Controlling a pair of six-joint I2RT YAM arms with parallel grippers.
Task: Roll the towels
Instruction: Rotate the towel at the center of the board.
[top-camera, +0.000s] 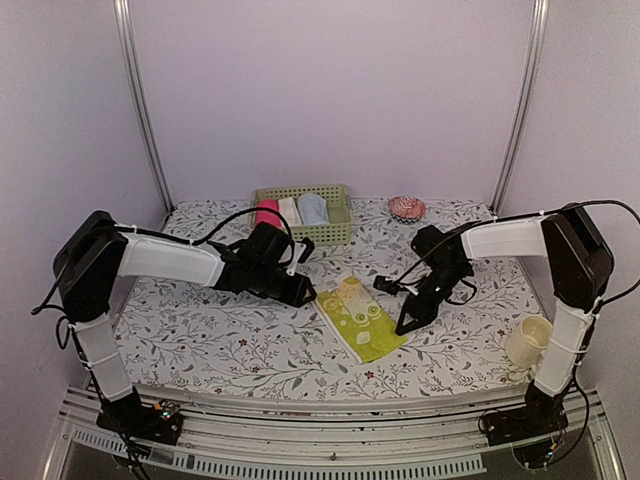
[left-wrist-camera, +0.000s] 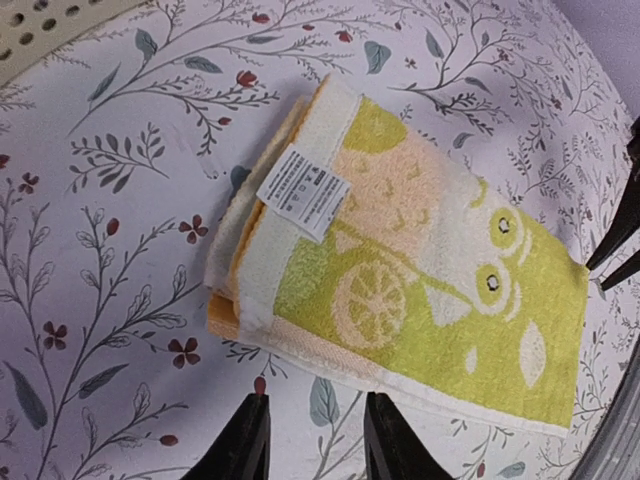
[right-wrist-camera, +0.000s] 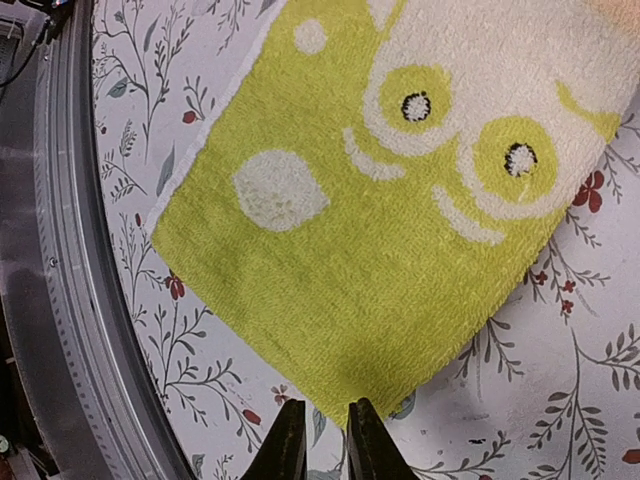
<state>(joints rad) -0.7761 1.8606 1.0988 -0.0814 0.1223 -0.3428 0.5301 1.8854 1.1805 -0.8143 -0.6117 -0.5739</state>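
Floral table (top-camera: 200, 330), one yellow-green towel (top-camera: 362, 320), one basket (top-camera: 330, 232).

A towel (top-camera: 362, 320) lies mid-table (top-camera: 200, 340). The left gripper (top-camera: 307, 294) sits at its far-left end, the right gripper (top-camera: 404, 327) at its right edge. A basket (top-camera: 335, 235) with three rolls stands behind, a cup (top-camera: 527, 340) far right.

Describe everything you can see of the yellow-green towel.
The yellow-green towel is soft terry, printed with pale shapes, a lemon slice and two small eyes. It lies flat and diagonal on the flowered table cover, its far end folded over into a few layers, where a white care label shows. One corner points at the right arm's jaws; whether they touch it cannot be told.
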